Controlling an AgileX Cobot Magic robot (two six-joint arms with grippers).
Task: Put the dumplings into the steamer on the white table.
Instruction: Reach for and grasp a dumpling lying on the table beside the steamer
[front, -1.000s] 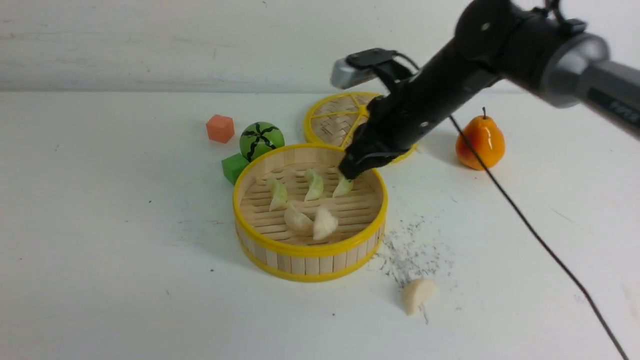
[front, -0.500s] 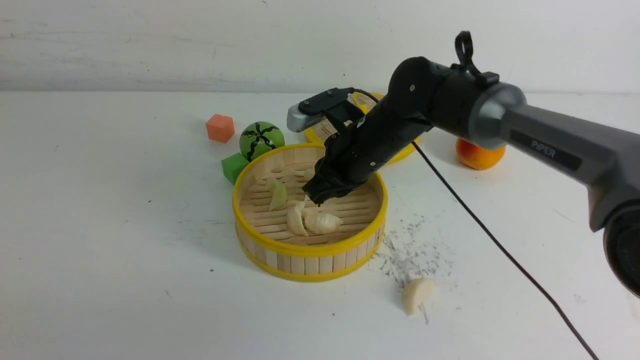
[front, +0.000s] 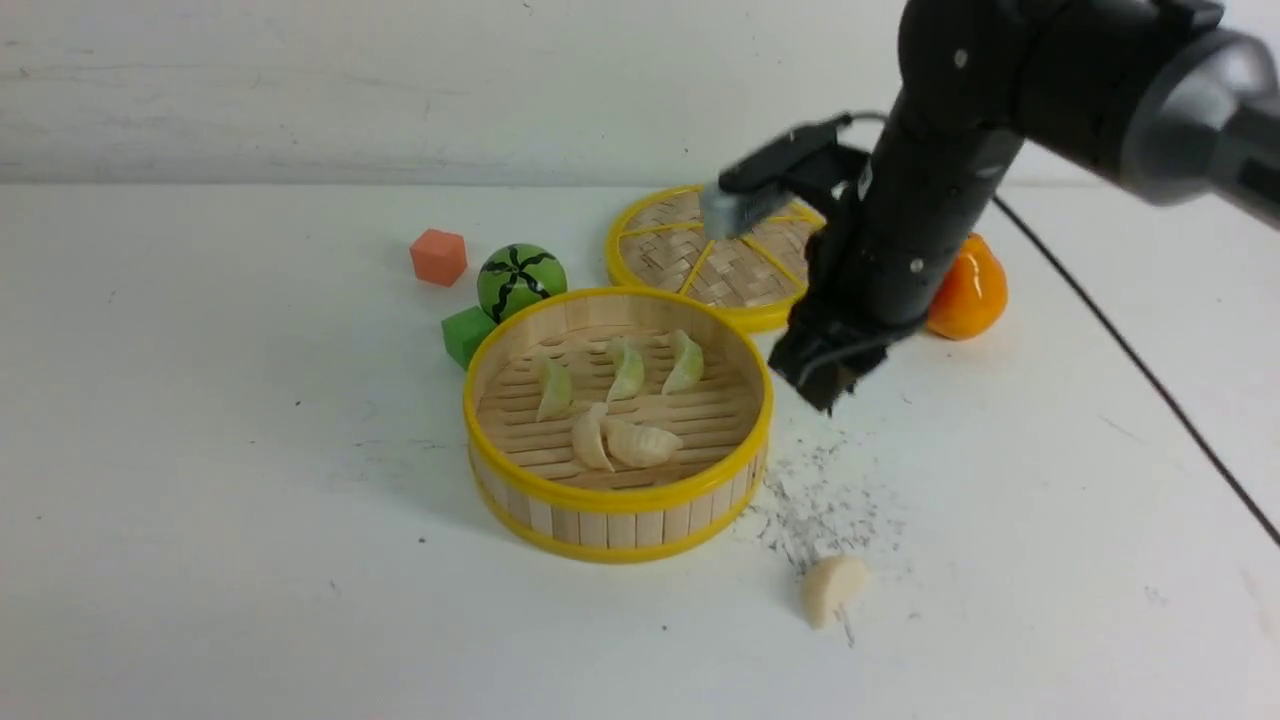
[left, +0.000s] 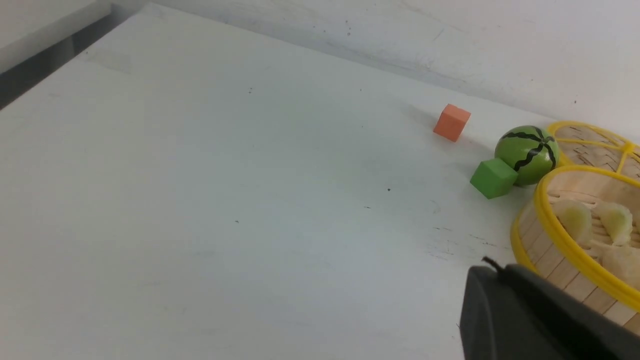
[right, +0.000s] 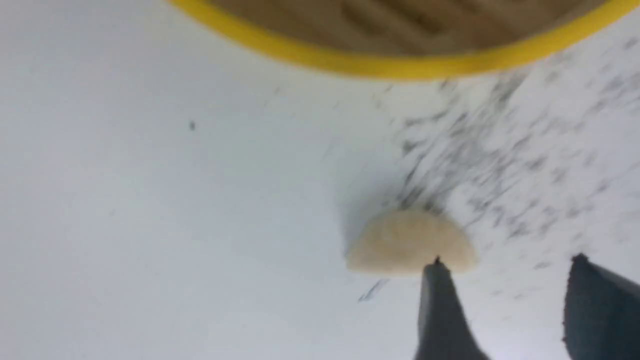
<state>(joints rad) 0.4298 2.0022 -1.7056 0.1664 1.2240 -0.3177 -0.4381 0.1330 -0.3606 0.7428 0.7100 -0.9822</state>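
Note:
The steamer (front: 610, 522) stands mid-table on the white table (front: 250, 450). Inside it lie three pale green dumplings (front: 628, 368) in a row and two cream ones (front: 645, 443) nearer the front. Another cream dumpling (front: 832, 590) lies on the table in front and to the right of the steamer, beside grey scratch marks. My right gripper (front: 825, 385) hangs open and empty above the table, right of the steamer rim. In the right wrist view that cream dumpling (right: 407, 242) lies just beyond the right gripper (right: 508, 260). My left gripper (left: 492, 272) is shut with nothing in it, high above the table.
The flat woven lid (front: 720, 260) lies behind the steamer, with an orange pear (front: 975, 290) to its right, partly behind my right arm. A watermelon ball (front: 521, 280), a green cube (front: 467, 335) and an orange cube (front: 439, 256) sit behind and left of the steamer. A black cable (front: 1130, 350) trails at the right.
My right gripper has lifted out of the steamer, swung right over the bare table and opened. The two cream dumplings in the steamer shifted while it was inside.

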